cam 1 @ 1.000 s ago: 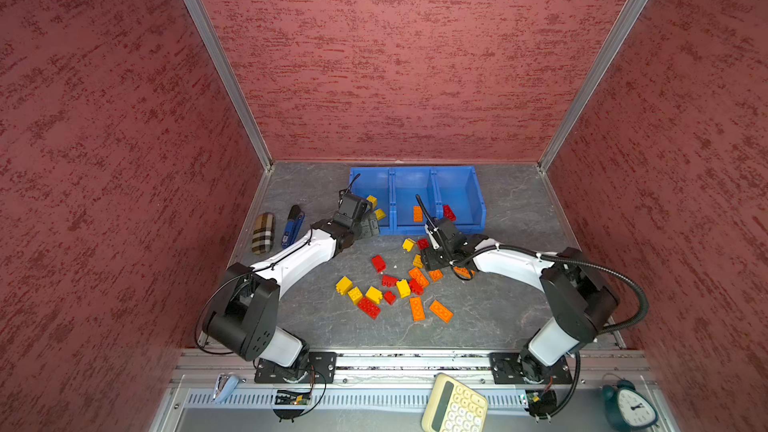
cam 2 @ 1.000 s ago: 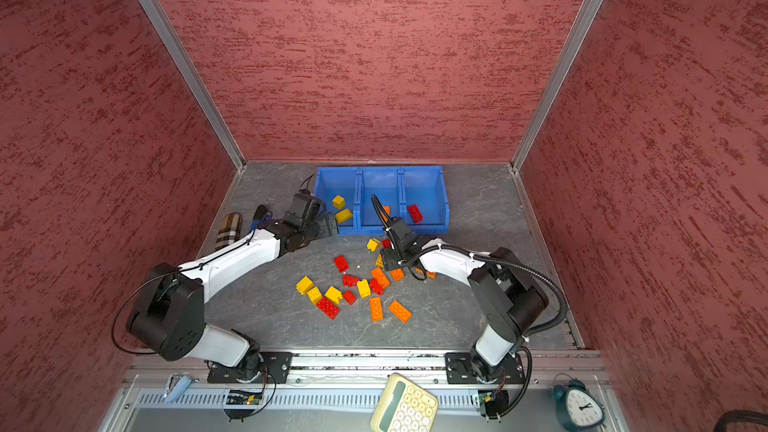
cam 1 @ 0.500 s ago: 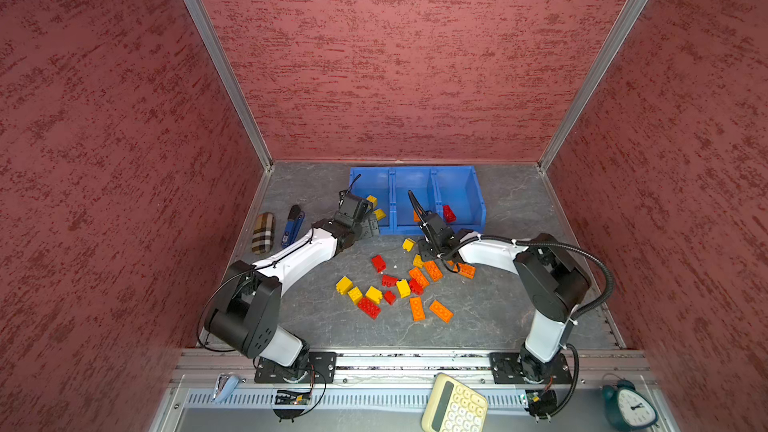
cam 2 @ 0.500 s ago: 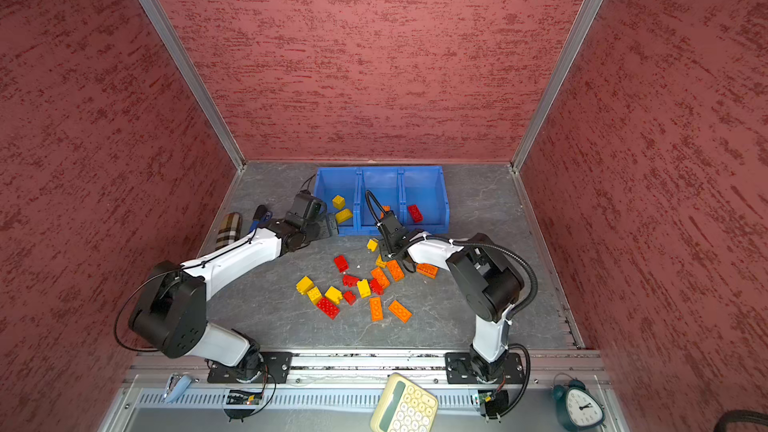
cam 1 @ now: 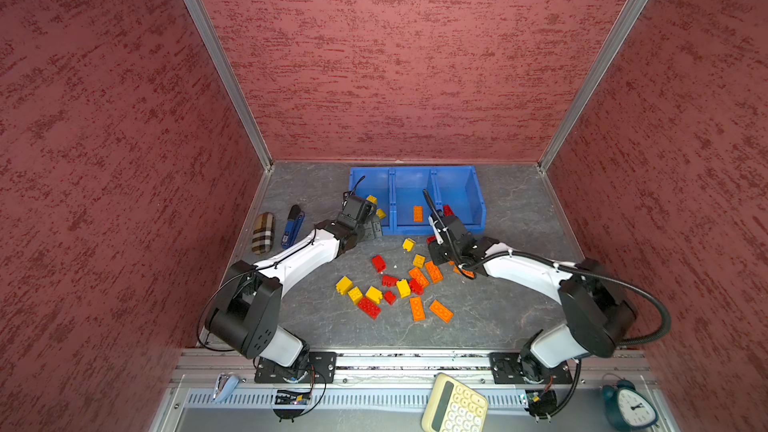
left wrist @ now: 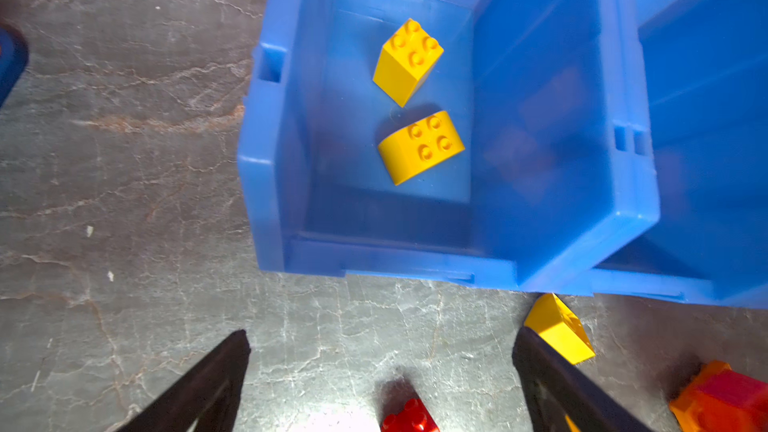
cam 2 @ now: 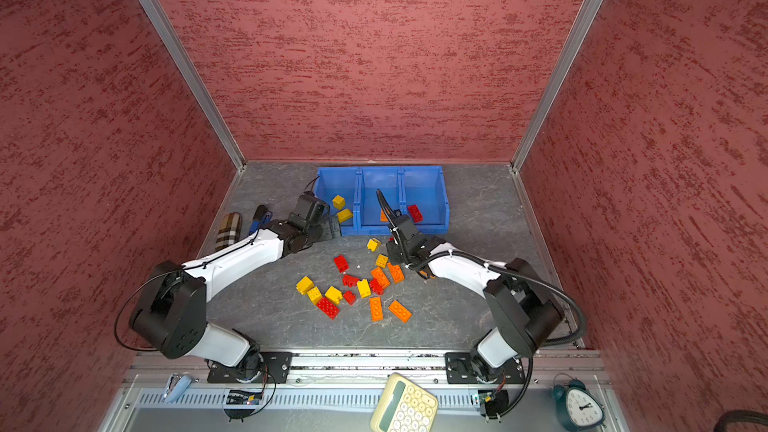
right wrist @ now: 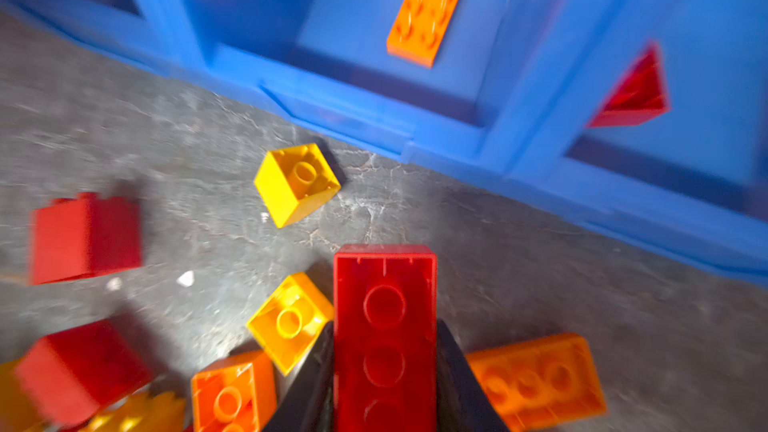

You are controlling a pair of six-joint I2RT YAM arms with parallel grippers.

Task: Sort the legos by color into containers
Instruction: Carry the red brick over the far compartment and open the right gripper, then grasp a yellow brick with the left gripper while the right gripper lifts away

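It's early days, I'd say: the containers [cam 1: 411, 178] hold just two yellow bricks [left wrist: 409, 60], one orange brick [right wrist: 428, 10] and one red brick [right wrist: 631, 93], while most legos [cam 1: 403, 288] lie loose on the worktop [cam 1: 498, 305]. The right end effector [right wrist: 384, 338] pinches a long red brick [right wrist: 384, 284] just short of the containers. The left end effector [left wrist: 381, 336] hangs spread and empty before the container with the yellows.

The right wrist view is smeared; the long red brick [right wrist: 385, 326] between the fingers [right wrist: 307, 388] runs off its edge. In a top view a cable [cam 2: 382, 201] hides most of an orange brick [cam 2: 383, 215].
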